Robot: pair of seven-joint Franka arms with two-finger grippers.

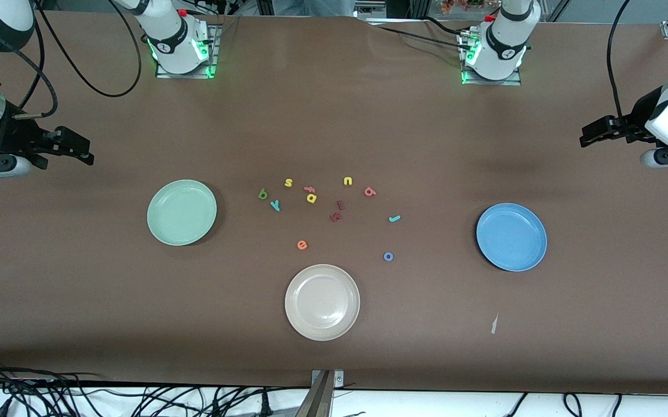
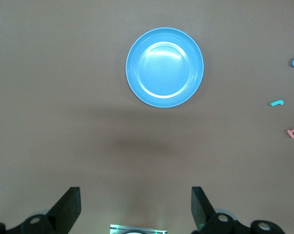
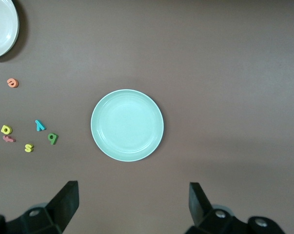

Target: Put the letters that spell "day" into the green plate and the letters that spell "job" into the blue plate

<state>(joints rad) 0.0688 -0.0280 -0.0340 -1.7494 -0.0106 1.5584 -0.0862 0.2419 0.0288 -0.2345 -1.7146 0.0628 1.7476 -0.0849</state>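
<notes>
Both plates are lying empty: the green plate (image 1: 182,212) below the right gripper (image 1: 73,149), the blue plate (image 1: 511,237) below the left gripper (image 1: 599,131). Both grippers are being held wide open, empty, waiting. The d (image 1: 263,194), a (image 1: 311,198), y (image 1: 276,205) are sitting nearer the right gripper; b (image 1: 370,191), j (image 1: 394,218), o (image 1: 388,256) nearer the left.

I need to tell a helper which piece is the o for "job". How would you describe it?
Start at the blue plate, then look toward the beige plate. Between them lies the blue o, alone. It is the only closed ring; the teal j nearby is a hook.
</notes>
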